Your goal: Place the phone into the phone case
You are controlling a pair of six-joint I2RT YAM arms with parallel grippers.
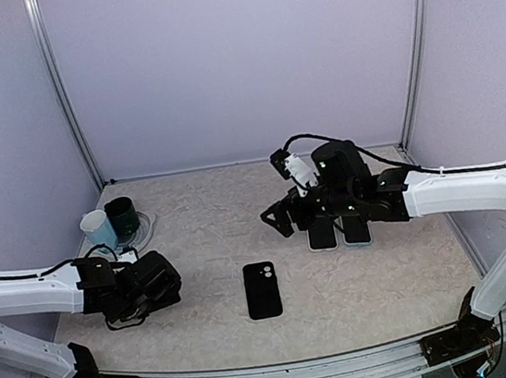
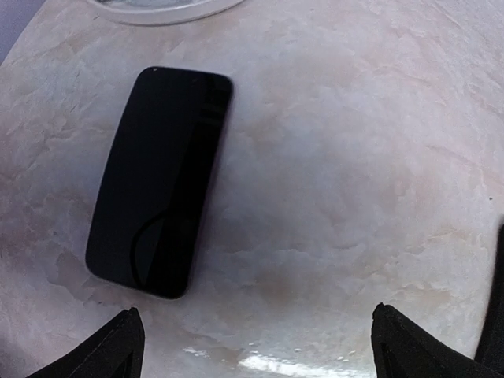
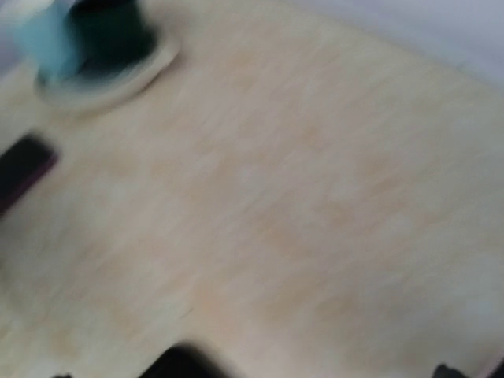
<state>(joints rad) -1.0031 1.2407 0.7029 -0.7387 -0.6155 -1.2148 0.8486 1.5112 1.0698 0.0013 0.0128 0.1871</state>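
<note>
A glossy black phone point(image 2: 157, 181) lies flat, screen up, on the marbled table just ahead and left of my left gripper point(image 2: 256, 350). That gripper is open, with only bare table between its fingertips point(image 2: 118, 346). From above the left gripper point(image 1: 149, 286) hovers at the front left and the arm hides the phone. A black phone case point(image 1: 263, 290) with a camera cutout lies flat at the front centre. My right gripper point(image 1: 281, 221) hangs open and empty over the middle of the table. The right wrist view is blurred, and a dark blur there point(image 3: 24, 169) may be the case.
A light blue cup point(image 1: 98, 230) and a dark green cup point(image 1: 122, 217) stand on a plate point(image 2: 157, 9) at the back left, close beyond the phone. Two dark phone-sized slabs point(image 1: 322, 233), one with a pale blue edge point(image 1: 356, 229), lie under the right arm. Walls enclose the table.
</note>
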